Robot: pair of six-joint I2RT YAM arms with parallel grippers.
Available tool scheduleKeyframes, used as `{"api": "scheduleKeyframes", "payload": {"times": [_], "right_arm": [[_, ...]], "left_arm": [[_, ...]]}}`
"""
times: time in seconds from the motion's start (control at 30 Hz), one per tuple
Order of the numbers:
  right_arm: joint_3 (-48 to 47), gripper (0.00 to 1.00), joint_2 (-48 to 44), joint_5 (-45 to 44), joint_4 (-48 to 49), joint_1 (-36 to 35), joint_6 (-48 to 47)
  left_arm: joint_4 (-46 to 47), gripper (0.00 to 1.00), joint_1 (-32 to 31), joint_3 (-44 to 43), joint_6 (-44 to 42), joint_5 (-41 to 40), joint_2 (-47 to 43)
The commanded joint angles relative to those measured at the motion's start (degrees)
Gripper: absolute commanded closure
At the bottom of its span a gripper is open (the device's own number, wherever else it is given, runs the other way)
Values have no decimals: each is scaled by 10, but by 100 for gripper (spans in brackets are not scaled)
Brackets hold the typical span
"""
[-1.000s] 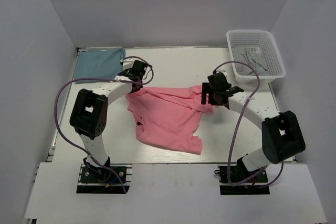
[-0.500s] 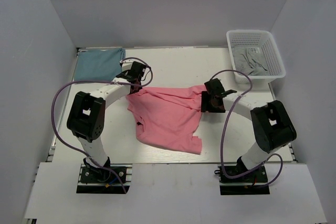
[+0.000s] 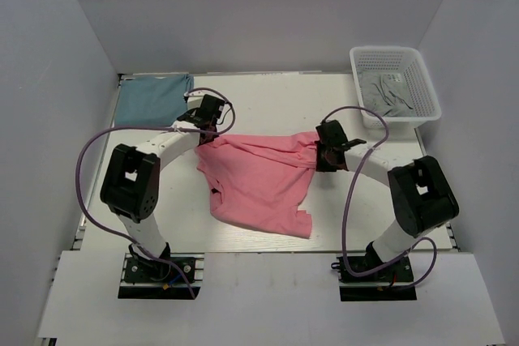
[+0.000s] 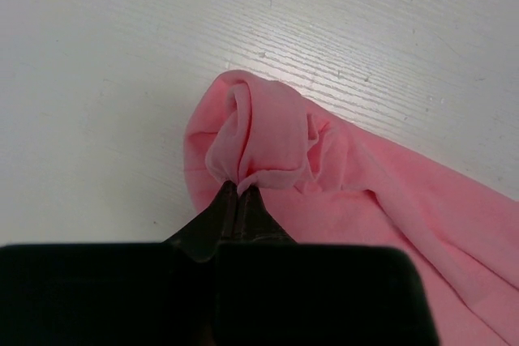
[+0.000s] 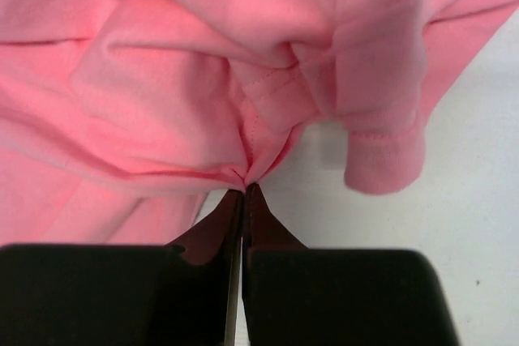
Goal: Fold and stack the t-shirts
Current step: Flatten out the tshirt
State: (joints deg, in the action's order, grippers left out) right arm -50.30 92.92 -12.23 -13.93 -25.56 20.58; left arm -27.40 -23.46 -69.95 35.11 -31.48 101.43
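Observation:
A salmon pink t-shirt lies crumpled in the middle of the table. My left gripper is shut on a bunched fold at its upper left corner; in the left wrist view the cloth puckers right at the closed fingertips. At the shirt's upper right corner my right gripper is shut on the fabric, and the right wrist view shows pink cloth pinched at the tips, a sleeve hem hanging beside them. A folded teal-blue t-shirt lies at the back left.
A white mesh basket holding grey cloth stands at the back right corner. White walls close in the table on three sides. Purple cables loop over both arms.
My right gripper moved left onto the pink shirt's right corner and closed from wide open onto the cloth. The left gripper kept its hold and place.

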Motion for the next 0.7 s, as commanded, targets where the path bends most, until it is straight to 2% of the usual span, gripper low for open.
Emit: {"api": "scheduleKeyframes", "payload": {"times": [0.0,0.1,0.13,0.2,0.23,0.37,0.5,0.57,0.67], "right_arm": [[4,100,-51,-1,-9,-3,-5],[0,100,-120,-12,-17,-4,-15],[1,100,-169,-15,-17,-4,-22],[-3,100,-204,-18,-19,-1,-30],[-6,100,-256,-38,-24,0,-33],[-34,100,-359,-67,-48,0,-45],[-108,100,-463,-70,-85,-1,-58],[-140,100,-484,-58,-113,0,-69],[-203,100,-521,-5,-142,0,-89]], "left_arm": [[-1,100,2,3,-6,-15,-61],[-14,100,-5,3,-6,-37,-91],[-14,100,-5,3,-6,-37,-124],[-14,100,-5,10,-6,-30,-160],[-14,100,-5,10,-6,-30,-178],[-20,100,-5,5,-11,-10,-300],[-6,100,-5,-16,-50,51,-420],[-6,100,-5,-39,-67,85,-464],[-6,100,-5,-87,-80,139,-530]]}}
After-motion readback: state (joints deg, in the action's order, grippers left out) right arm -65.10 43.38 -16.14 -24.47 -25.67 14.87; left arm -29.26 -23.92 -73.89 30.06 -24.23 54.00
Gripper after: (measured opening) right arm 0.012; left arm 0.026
